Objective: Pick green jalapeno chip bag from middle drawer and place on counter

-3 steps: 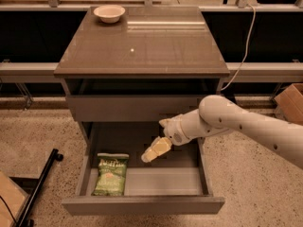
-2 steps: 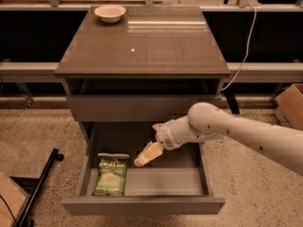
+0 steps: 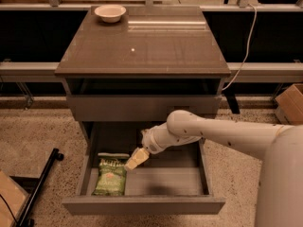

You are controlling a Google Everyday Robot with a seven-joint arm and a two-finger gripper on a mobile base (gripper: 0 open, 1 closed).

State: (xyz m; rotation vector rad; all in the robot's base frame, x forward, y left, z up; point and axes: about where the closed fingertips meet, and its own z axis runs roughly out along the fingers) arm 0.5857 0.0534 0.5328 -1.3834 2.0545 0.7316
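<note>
The green jalapeno chip bag (image 3: 111, 176) lies flat at the left end of the open middle drawer (image 3: 142, 205), its darker top band toward the back. My gripper (image 3: 134, 159) hangs on the white arm that reaches in from the right. It is inside the drawer, just right of and above the bag's top right corner. Its pale fingers point down and left toward the bag. The glossy grey-brown counter (image 3: 161, 46) with a tiny white speck is above.
A small white bowl (image 3: 110, 12) stands at the counter's back left corner. A closed grey drawer front (image 3: 118, 108) is just above the open drawer. A black stand leg (image 3: 40, 183) lies on the floor at left; a cardboard box (image 3: 289, 103) is at right.
My gripper and arm have moved left and slightly down inside the drawer, closer to the chip bag. The bag has not moved.
</note>
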